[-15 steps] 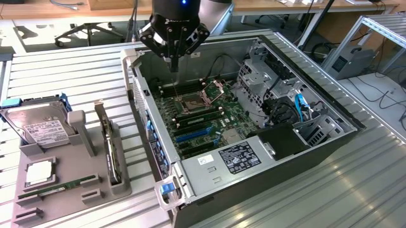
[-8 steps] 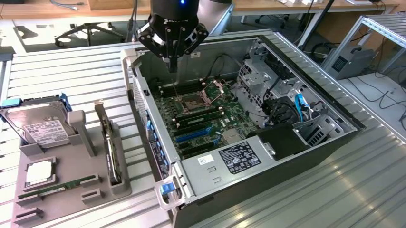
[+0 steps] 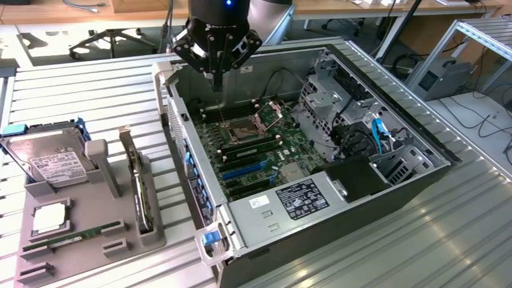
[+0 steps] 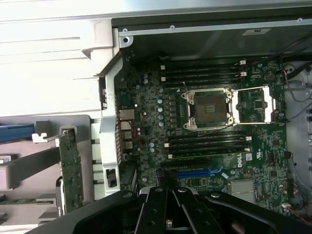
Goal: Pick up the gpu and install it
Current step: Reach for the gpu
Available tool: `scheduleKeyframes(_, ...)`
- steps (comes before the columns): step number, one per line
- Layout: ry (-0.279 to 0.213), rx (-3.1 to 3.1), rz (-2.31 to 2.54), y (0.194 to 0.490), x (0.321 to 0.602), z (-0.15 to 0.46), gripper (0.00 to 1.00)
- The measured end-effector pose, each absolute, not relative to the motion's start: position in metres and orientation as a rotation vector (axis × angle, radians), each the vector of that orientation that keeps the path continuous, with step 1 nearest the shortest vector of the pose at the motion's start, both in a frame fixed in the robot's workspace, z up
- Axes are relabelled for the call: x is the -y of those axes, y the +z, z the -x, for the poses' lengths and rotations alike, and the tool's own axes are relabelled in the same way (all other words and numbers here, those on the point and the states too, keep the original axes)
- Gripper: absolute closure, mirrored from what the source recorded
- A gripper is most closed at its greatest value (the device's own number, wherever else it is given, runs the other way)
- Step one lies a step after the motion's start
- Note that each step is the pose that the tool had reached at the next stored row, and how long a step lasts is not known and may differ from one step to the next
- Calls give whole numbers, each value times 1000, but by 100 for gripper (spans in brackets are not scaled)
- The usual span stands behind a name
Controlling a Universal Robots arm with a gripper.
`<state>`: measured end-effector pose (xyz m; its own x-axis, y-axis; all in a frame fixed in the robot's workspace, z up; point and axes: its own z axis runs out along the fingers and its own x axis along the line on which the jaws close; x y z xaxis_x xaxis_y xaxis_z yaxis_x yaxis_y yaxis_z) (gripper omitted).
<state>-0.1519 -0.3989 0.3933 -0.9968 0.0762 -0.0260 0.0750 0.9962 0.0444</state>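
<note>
The gpu (image 3: pixel 138 180) stands on edge in a slot of the grey holder (image 3: pixel 80 255), at the exterior view's left of the open computer case (image 3: pixel 320 198). In the wrist view the gpu (image 4: pixel 71 168) shows as a green board with a pale bracket, outside the case wall. My gripper (image 3: pixel 216 84) hangs above the far corner of the motherboard (image 3: pixel 264 150), its fingers shut together with nothing between them. The fingers (image 4: pixel 156 204) also show in the wrist view, dark and closed, over the blue expansion slot (image 4: pixel 195 172). The gripper is well apart from the gpu.
A silver hard drive (image 3: pixel 50 159) with a white label, a square processor (image 3: pixel 50 217) and a green memory stick (image 3: pixel 72 236) sit on the holder. The processor socket (image 3: pixel 244 129) stands open. Cables and a drive cage (image 3: pixel 360 138) crowd the case's right side in the exterior view.
</note>
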Motion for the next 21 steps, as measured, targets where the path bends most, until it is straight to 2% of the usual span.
scheduleKeyframes(21, 68, -3111, -118, 393, 399, 156, 89)
